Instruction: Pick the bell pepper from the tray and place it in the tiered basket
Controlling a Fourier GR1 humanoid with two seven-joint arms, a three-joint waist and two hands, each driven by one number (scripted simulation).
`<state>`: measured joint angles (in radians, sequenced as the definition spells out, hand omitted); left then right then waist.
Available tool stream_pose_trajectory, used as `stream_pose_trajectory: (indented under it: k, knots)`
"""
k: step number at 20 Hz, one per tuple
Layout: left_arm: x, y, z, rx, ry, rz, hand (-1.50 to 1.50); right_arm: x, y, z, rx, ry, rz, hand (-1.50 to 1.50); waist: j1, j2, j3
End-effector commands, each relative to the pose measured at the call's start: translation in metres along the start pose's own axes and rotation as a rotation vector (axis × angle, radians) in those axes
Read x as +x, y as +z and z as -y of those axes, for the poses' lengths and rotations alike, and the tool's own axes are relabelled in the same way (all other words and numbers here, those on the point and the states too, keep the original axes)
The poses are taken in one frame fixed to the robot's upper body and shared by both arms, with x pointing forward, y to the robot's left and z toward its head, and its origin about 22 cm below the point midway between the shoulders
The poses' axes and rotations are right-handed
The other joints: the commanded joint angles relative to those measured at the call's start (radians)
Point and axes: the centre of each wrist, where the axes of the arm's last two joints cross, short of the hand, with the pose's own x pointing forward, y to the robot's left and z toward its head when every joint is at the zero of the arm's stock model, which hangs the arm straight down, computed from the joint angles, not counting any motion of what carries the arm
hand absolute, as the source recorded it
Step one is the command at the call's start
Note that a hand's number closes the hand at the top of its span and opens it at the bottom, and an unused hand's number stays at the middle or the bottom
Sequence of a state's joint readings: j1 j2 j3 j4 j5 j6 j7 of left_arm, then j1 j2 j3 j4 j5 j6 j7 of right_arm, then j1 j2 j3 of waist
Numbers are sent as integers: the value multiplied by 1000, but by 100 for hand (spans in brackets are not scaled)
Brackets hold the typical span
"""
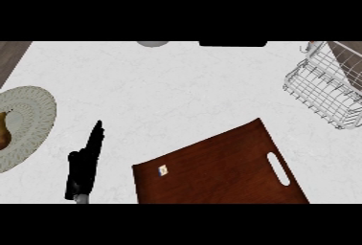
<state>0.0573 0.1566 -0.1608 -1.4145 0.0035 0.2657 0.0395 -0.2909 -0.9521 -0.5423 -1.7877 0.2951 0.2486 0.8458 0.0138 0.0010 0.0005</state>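
A brown wooden tray (219, 167) with a slot handle at its right end lies low in the middle of the counter. Only a small pale sticker (163, 169) shows on it; no bell pepper is in view. The white wire tiered basket (326, 88) stands at the far right, tilted in the view, and what shows of it holds nothing. My left hand (83, 165) rests edge-on left of the tray, fingers straight and pointing away from me, holding nothing. My right hand does not show.
A pale patterned plate (32, 119) sits at the left edge with a brown pear-like fruit (4, 134) on it. A grey round object (152, 43) and a black object (233, 43) sit at the counter's far edge.
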Motion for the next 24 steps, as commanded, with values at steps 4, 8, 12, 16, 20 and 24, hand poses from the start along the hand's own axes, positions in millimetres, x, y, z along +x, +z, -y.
stream_pose_trajectory:
  k: [4, 8, 12, 16, 20, 24]
  knots:
    - [-10, -12, -8, 3, 3, -19, 0, 14, -41, -37, 60, 11, 24, 150, 5, 4, -1]
    - [-1, 13, 2, 8, -17, -11, 0, 9, -56, -61, 114, 35, 51, 150, 4, 1, 0]
    - [2, 1, -15, 2, 15, -14, 0, -4, -78, -99, 121, 62, 24, 150, 8, 4, 0]
    - [-6, 7, -3, -5, -7, -7, 0, 32, -83, -116, 120, 117, 6, 150, 8, 3, -1]
    - [-3, -11, 2, -12, -2, -21, 0, 15, -88, -159, 138, 72, -19, 150, 4, 4, 0]
    - [-15, -8, -11, -4, 14, -16, 0, 11, -94, -178, 169, -100, -92, 150, 8, 7, 0]
